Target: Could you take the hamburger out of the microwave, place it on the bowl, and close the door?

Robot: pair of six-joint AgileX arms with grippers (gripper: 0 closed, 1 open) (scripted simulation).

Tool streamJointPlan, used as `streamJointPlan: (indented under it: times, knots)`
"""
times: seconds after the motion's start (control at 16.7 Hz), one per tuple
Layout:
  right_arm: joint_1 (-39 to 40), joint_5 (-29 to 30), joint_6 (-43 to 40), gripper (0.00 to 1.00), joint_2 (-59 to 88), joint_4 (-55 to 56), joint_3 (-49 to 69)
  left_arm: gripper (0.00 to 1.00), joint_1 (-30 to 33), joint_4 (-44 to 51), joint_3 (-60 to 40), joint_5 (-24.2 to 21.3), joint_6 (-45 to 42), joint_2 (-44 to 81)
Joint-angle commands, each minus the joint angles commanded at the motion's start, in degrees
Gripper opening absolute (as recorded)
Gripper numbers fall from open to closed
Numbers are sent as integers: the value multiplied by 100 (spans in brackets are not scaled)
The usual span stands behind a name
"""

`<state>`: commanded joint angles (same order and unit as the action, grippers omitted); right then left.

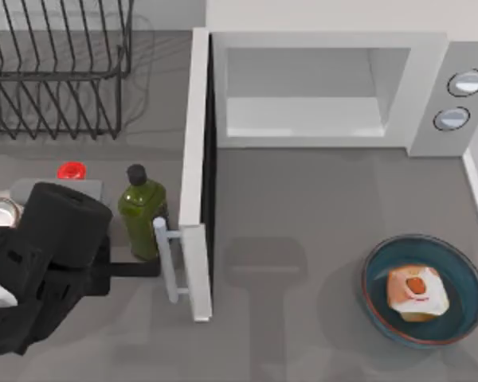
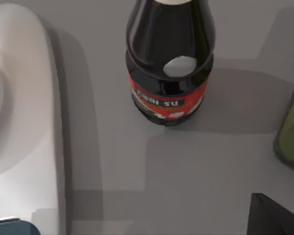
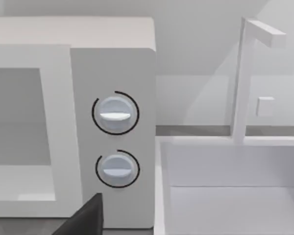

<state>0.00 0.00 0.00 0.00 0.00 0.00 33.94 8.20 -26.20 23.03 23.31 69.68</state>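
White door (image 1: 197, 175) open, hamburger (image 1: 415, 291) in bowl (image 1: 380, 269), left tool state unclear.

This is a kitchen, rendered in simulation. On a grey desk (image 1: 303, 199) stands a white microwave (image 1: 430, 48) at the far side, with two round knobs (image 3: 115, 113) on its grey panel and its door (image 1: 196, 159) standing open. At the far left is a black wire dish rack (image 1: 56, 72). Near the door stand a green bottle (image 1: 142, 208) and a dark sauce bottle (image 2: 169, 68) with a red label. At the near right, a teal bowl (image 1: 382, 270) holds a hamburger (image 1: 416, 291). A white sink (image 3: 225, 196) with a tap (image 3: 245, 73) is just right of the microwave.
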Motion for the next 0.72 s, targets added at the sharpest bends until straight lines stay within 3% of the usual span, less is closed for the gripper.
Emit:
streamJointPlan:
  times: [0.48, 0.72]
  knots:
    - [0, 0, 0, 100, 0, 0, 0, 0, -13, -339, 48, -76, 51, 79]
    - [0, 0, 0, 100, 0, 0, 0, 0, 553, -72, 214, 187, 649, 171]
